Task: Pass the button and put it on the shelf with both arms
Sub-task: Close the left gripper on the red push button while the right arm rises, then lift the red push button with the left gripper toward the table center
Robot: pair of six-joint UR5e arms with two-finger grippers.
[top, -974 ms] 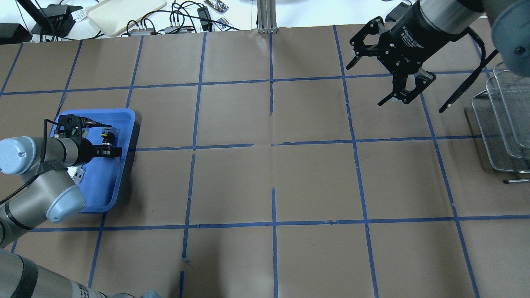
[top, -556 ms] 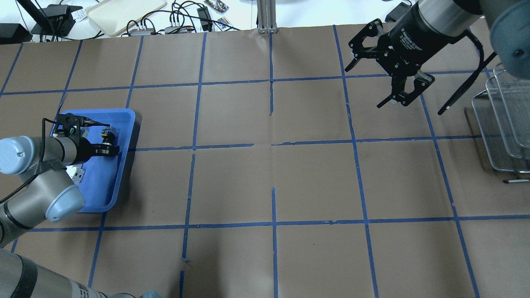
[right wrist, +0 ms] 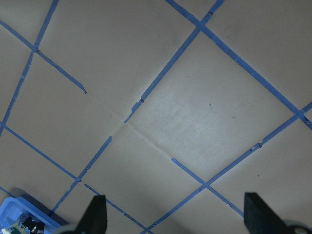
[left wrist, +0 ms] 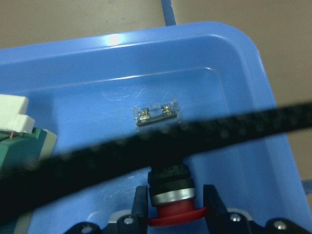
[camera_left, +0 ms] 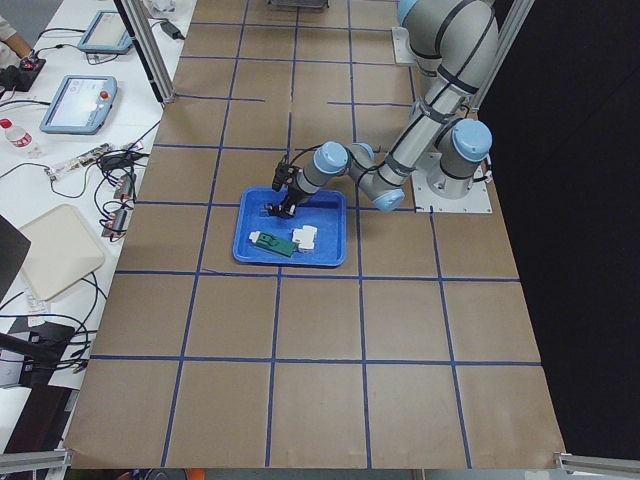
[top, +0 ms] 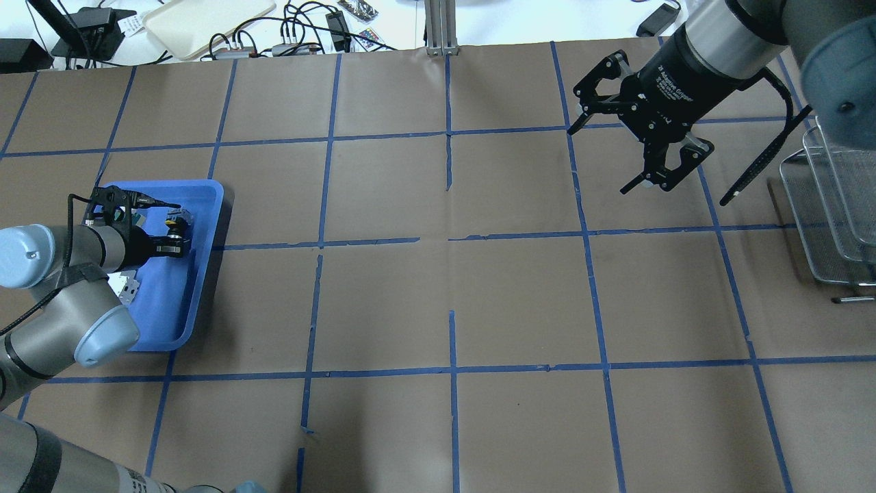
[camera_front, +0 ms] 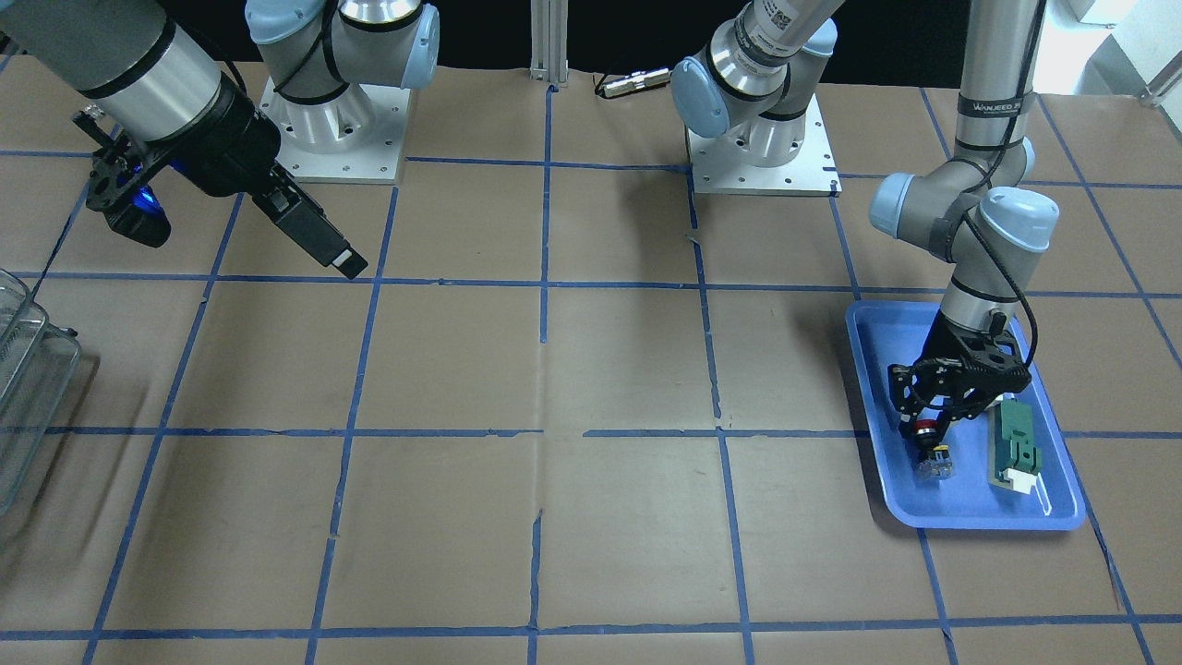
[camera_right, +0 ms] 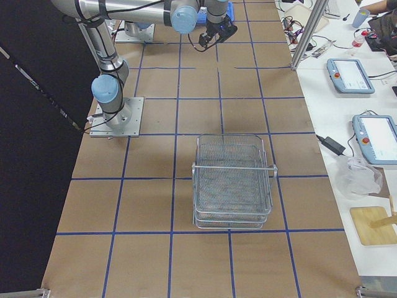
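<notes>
The button (camera_front: 929,449) lies in the blue tray (camera_front: 970,510), red cap toward my left gripper (camera_front: 926,427). In the left wrist view the fingers (left wrist: 140,204) sit on both sides of the red cap of the button (left wrist: 168,183), shut on it, with its clear block at the far end. It also shows in the overhead view (top: 178,229) at the left gripper (top: 175,245). My right gripper (top: 597,161) is open and empty, high over the far right of the table. The wire-mesh shelf (top: 831,205) stands at the right edge, also in the right side view (camera_right: 232,180).
The tray (top: 205,274) also holds a green flat part (camera_front: 1014,453) and a white part (top: 126,284). A dark cable crosses the left wrist view. The right wrist view shows brown paper with blue tape lines. Cables and devices lie beyond the far edge.
My left gripper has drawn back a little toward its arm inside the tray. My right gripper has shifted slightly left and turned, still open.
</notes>
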